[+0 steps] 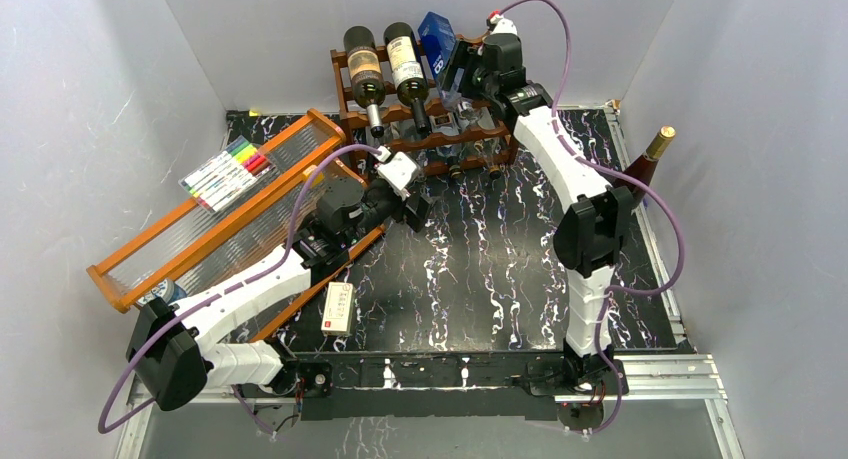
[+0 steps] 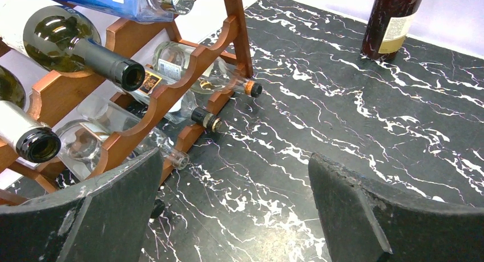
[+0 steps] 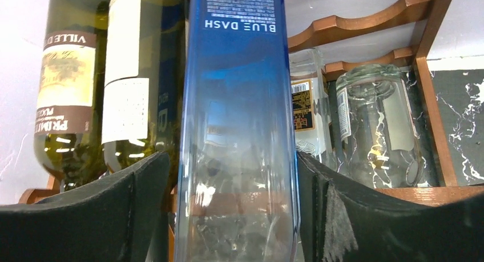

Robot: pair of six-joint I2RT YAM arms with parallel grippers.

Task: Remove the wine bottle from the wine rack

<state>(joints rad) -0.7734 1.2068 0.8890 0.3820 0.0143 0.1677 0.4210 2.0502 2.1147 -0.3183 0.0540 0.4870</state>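
The dark reddish-brown wine rack (image 1: 480, 134) stands at the back centre, with two green wine bottles (image 1: 365, 74) and a blue bottle (image 1: 437, 39) lying on its top tier. My right gripper (image 1: 462, 77) reaches the blue bottle from the right. In the right wrist view the gripper (image 3: 233, 159) is closing round the blue "BLUE DASH" bottle (image 3: 237, 91), which still lies on the rack (image 3: 354, 22). My left gripper (image 1: 418, 211) is open and empty, well above the table in front of the rack. It also shows in the left wrist view (image 2: 234, 154), beside the rack's front rail (image 2: 171, 96).
Clear empty bottles (image 2: 194, 73) lie in the lower tiers, necks pointing forward. A dark bottle with a gold cap (image 1: 645, 164) stands upright at the right edge. An orange-framed tray (image 1: 200, 229) holding a marker pack (image 1: 228, 169) lies at the left. A white box (image 1: 338, 309) lies near the left arm.
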